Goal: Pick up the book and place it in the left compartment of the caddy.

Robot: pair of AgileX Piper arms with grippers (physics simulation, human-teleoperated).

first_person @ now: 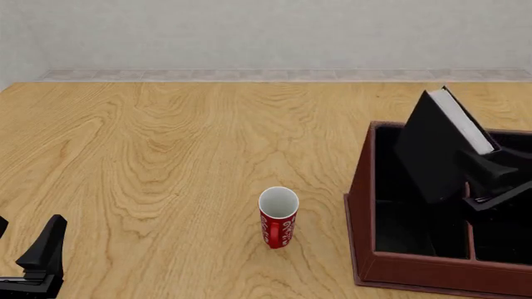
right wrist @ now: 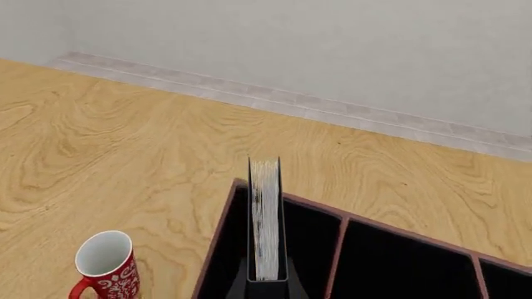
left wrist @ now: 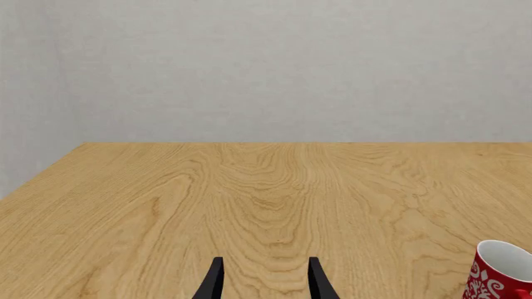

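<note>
The black book [first_person: 432,149] with a white page edge is tilted, and its lower corner hangs in the mouth of the left compartment [first_person: 397,224] of the reddish-brown caddy [first_person: 432,272]. My right gripper [first_person: 480,177] is shut on the book's lower right edge. In the right wrist view the book [right wrist: 264,218] stands edge-on between the fingers, over the left compartment [right wrist: 308,249] just inside the caddy's left wall [right wrist: 214,252]. My left gripper [first_person: 25,243] is open and empty at the table's near left; its fingers [left wrist: 214,281] show spread over bare wood.
A red-and-white mug [first_person: 278,218] stands upright on the table left of the caddy; it also shows in the left wrist view [left wrist: 501,271] and in the right wrist view [right wrist: 106,265]. Two smaller caddy sections [right wrist: 399,268] lie right of the left compartment.
</note>
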